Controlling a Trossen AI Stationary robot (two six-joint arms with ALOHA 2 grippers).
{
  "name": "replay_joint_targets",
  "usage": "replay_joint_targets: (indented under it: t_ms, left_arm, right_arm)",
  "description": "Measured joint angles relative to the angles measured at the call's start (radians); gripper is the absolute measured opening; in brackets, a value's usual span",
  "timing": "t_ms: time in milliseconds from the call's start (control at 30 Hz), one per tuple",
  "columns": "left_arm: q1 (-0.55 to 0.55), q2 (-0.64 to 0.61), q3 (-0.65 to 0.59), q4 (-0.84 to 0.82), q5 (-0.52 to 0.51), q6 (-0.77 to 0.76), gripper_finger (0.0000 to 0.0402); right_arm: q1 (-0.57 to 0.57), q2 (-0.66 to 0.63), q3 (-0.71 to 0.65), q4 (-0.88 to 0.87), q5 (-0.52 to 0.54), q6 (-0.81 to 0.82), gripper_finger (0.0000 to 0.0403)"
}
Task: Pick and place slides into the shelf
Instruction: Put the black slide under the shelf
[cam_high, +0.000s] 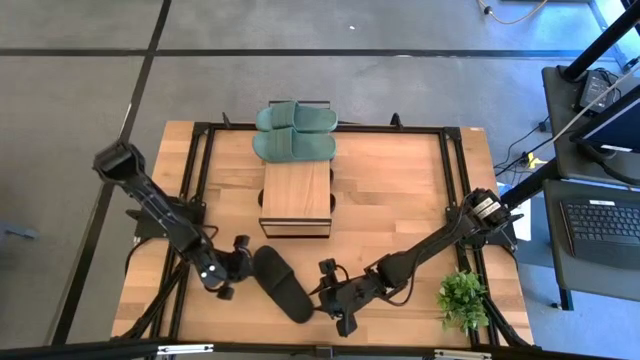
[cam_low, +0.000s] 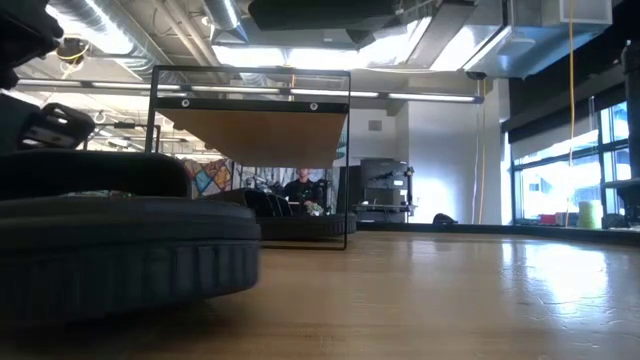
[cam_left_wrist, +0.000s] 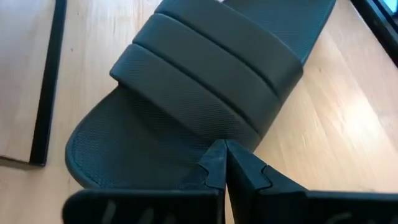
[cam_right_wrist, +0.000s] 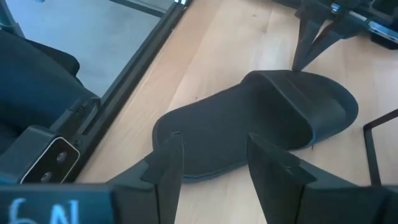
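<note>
I take the shelf (cam_high: 296, 197) as my landmark. One black slide (cam_high: 282, 283) lies flat on the table (cam_high: 400, 190) just in front of the shelf, angled, with its strap end toward the shelf. Two green slides (cam_high: 294, 133) sit side by side on top of the shelf, at its far end, touching each other. Under the shelf, the low view shows dark shapes I cannot identify.

The left gripper (cam_high: 240, 258) sits at the strap end of the black slide, on the side away from the plant (cam_high: 462, 298). In its wrist view the fingertips (cam_left_wrist: 239, 168) are pressed together, close over the sole beside the strap; I cannot tell whether they touch it. The right gripper (cam_right_wrist: 211, 163) is at the heel end, fingers spread, straddling the heel rim without pinching it.

Handling judgement: the slide looks light, rubbery and flexible, with a textured footbed that should resist slipping. It is not fragile. A grip at the heel rim may let the sole droop; I judge the wide strap, or the sole edge beside it, to be the firmer hold.
</note>
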Motion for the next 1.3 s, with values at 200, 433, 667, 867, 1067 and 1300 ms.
replay_joint_targets:
  t_ms: [200,433,667,867,1067,1300]
  left_arm:
    - [0.0,0.054,0.0,0.101,-0.027,0.0,0.0]
    - [0.0,0.059,0.0,0.225,0.034,-0.03,0.0]
    - [0.018,0.058,0.0,0.244,0.025,-0.104,0.0]
    - [0.018,0.048,0.05,0.023,-0.011,-0.177,0.0]
    - [0.018,0.049,0.219,-0.458,-0.067,-0.329,0.0]
    - [0.071,0.052,0.331,-0.784,-0.141,-0.444,0.0]
  right_arm:
    - [0.0,0.0,-0.001,-0.005,-0.001,0.001,0.0174]
    - [0.0,0.0,-0.001,-0.022,-0.003,0.006,0.0174]
    - [0.003,0.0,-0.001,-0.071,-0.003,0.052,0.0174]
    - [0.003,0.0,-0.002,-0.099,-0.003,0.052,0.0174]
    - [0.003,0.0,-0.002,-0.11,-0.003,0.032,0.0174]
    - [0.003,0.0,-0.002,-0.121,-0.003,0.029,0.0174]
